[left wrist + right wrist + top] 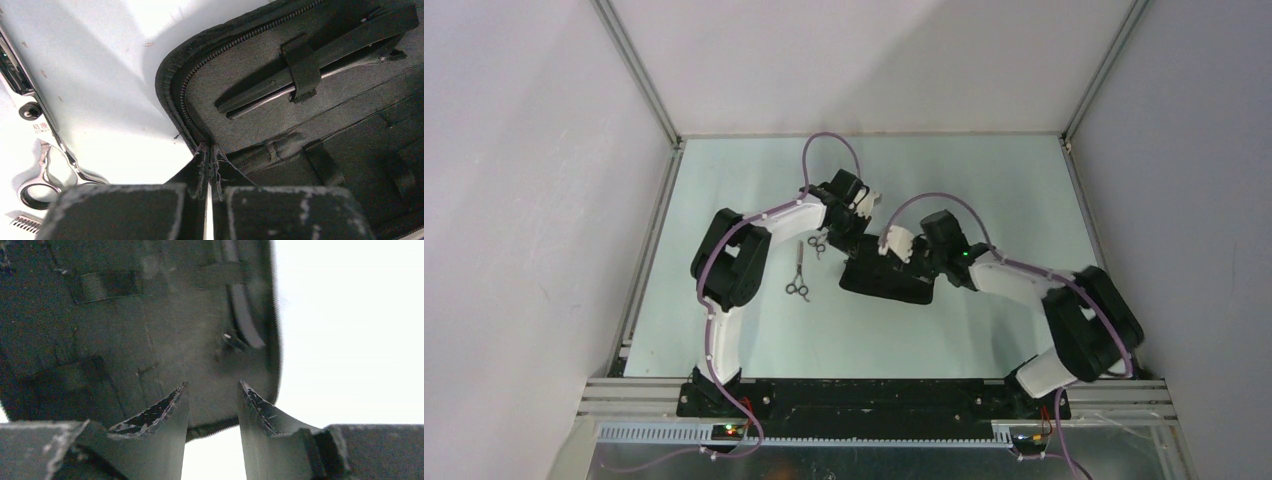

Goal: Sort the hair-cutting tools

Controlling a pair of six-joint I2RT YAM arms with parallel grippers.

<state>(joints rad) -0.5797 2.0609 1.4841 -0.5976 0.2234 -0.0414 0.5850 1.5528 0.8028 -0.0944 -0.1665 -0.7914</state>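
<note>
Two robot arms are reaching over an open black pouch (879, 283) lying in the middle of the pale bench (724, 340). The left hand (209, 194) is pinching the pouch's zippered edge, its jaws closed tight on the fabric. The right hand (212, 390) is hovering over the pouch's lining with its jaws partly apart, gripping nothing. Inside the pouch, a black hair clip (260, 90) is sitting tucked under an elastic strap (302, 67). On the bench just left of the pouch, the far scissors (817, 243) are lying beside the left hand, and the near scissors (797, 272) are lying closer to the arm bases.
</note>
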